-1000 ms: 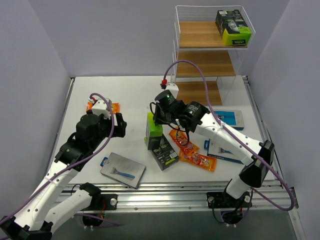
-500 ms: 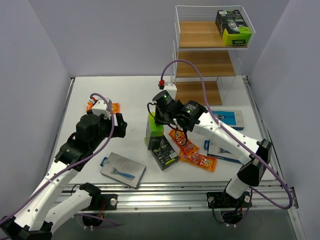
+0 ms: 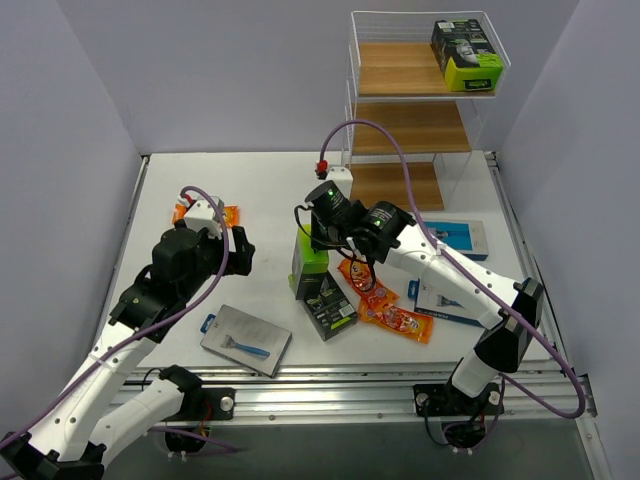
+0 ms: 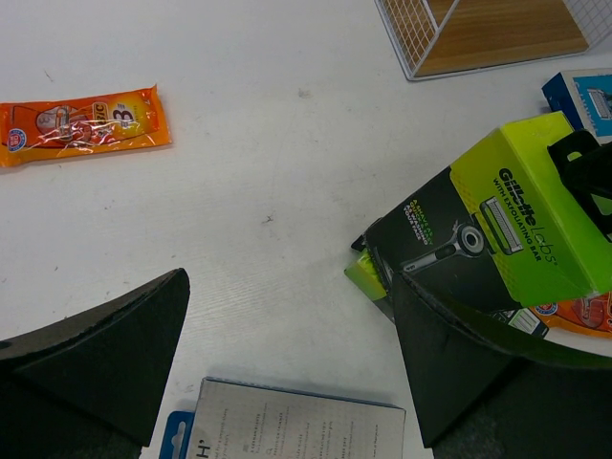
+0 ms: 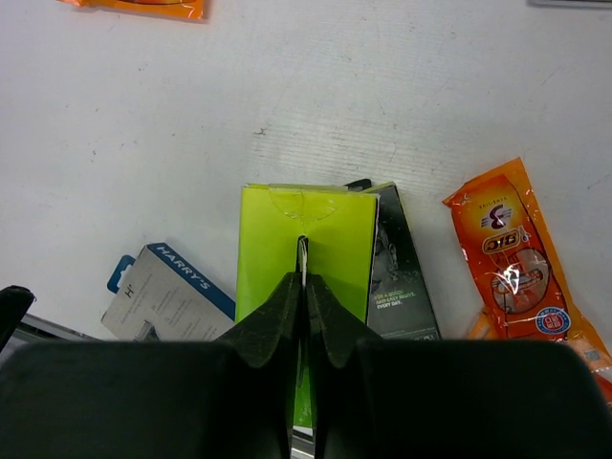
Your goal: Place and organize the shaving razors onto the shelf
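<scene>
A black-and-lime-green razor box (image 3: 308,262) stands upright mid-table, its green top (image 5: 306,225) facing the right wrist camera. My right gripper (image 5: 303,279) is shut on the thin hang tab at that top (image 3: 315,240). A second black box (image 3: 328,302) lies flat beside it. My left gripper (image 3: 238,250) hovers open to the left over bare table (image 4: 287,363), holding nothing, with a grey razor card (image 4: 287,426) under it. The shelf (image 3: 410,130) stands at the back right, with one black-and-green box (image 3: 465,52) on its top board.
Orange packets (image 3: 385,305) lie right of the boxes, and another orange packet (image 3: 215,213) lies far left. Two blue cards (image 3: 455,237) (image 3: 445,303) rest on the right side. A grey card (image 3: 245,340) sits near the front edge. Walls close in on both sides.
My right gripper has shifted slightly left and closed the last bit onto the green box's tab. The left arm and the packs have not moved.
</scene>
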You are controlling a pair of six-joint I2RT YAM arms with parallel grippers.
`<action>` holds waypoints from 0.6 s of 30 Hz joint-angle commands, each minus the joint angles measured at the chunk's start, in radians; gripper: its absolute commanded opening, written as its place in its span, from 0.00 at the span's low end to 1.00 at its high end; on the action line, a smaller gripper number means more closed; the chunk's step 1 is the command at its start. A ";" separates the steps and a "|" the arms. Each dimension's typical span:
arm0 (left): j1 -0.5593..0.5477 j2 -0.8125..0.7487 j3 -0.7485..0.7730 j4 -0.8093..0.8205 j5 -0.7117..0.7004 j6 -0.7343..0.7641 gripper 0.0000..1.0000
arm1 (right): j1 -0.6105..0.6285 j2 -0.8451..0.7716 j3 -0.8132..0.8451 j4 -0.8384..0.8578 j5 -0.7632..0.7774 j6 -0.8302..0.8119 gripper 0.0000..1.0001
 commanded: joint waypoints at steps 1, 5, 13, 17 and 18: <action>-0.003 -0.009 0.005 0.028 0.011 0.015 0.95 | 0.005 0.026 -0.033 -0.123 -0.034 -0.041 0.03; -0.003 -0.012 0.003 0.030 0.009 0.015 0.95 | 0.001 0.002 -0.072 -0.083 -0.019 -0.024 0.00; -0.003 -0.006 0.003 0.028 0.009 0.015 0.96 | -0.016 -0.080 0.005 -0.068 0.050 0.016 0.00; -0.003 -0.005 0.003 0.028 0.002 0.016 0.96 | -0.047 -0.123 0.066 -0.029 0.078 0.048 0.00; -0.003 -0.003 0.003 0.028 0.000 0.016 0.96 | -0.053 -0.133 0.071 -0.014 0.076 0.057 0.00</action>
